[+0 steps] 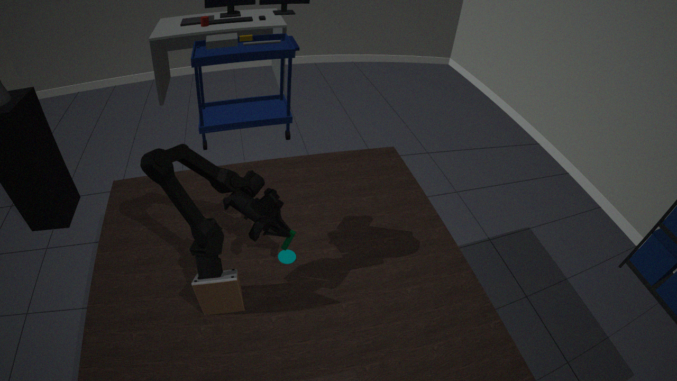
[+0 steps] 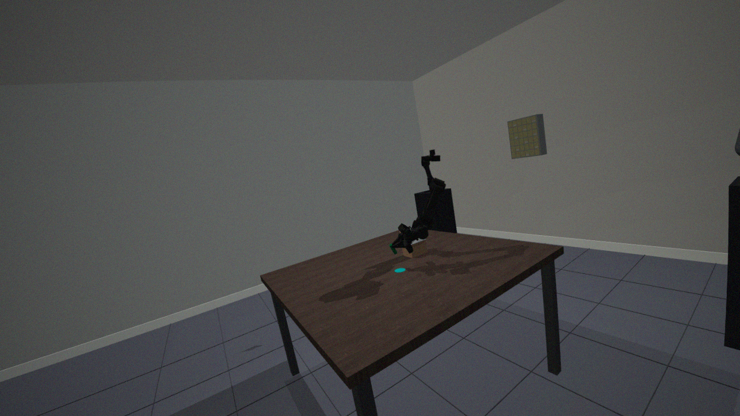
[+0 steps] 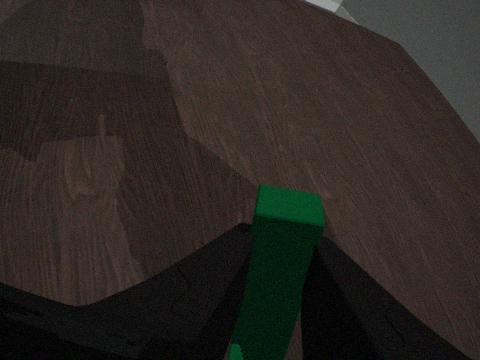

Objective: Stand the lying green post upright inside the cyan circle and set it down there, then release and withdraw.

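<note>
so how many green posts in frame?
1. The green post is clamped in the gripper, tilted in the air just above the cyan circle. None other shows.

Dim room, grey walls, dark tiled floor point(image 1: 426, 104). Dark wood surface point(image 1: 359, 303) under pincer point(image 1: 283, 233). Beyond pincer: blue cart point(image 1: 243, 85), white desk point(image 1: 165, 35). Black cabinet point(image 1: 28, 161) off left.
</note>
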You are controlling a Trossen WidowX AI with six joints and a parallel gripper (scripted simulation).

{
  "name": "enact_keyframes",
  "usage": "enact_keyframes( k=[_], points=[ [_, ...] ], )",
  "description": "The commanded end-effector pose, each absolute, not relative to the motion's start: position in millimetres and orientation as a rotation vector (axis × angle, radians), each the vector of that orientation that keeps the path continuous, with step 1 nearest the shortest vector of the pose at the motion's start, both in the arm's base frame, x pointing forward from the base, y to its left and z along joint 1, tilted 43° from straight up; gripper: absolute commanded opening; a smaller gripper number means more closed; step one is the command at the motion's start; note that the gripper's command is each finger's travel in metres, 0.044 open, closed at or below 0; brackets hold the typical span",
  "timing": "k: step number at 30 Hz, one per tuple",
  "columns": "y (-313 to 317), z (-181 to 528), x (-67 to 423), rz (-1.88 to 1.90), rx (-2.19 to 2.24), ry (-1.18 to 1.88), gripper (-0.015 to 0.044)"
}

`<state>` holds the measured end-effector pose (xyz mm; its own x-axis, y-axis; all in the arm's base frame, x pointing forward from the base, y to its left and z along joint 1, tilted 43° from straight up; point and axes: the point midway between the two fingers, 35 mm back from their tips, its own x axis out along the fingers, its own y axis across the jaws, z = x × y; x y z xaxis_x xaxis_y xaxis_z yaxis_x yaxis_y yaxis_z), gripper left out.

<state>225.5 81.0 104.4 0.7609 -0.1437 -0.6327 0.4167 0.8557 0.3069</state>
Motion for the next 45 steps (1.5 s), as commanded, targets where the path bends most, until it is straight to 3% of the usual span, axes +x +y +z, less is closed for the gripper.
enact_keyframes(
  k=[1,45],
  points=[
    [80.2,105.4,224.6,-0.321,0.472,0.608,0.0023],
    [82.0,125.3,214.3,-0.304,0.683,0.321,0.0023]
  ],
)
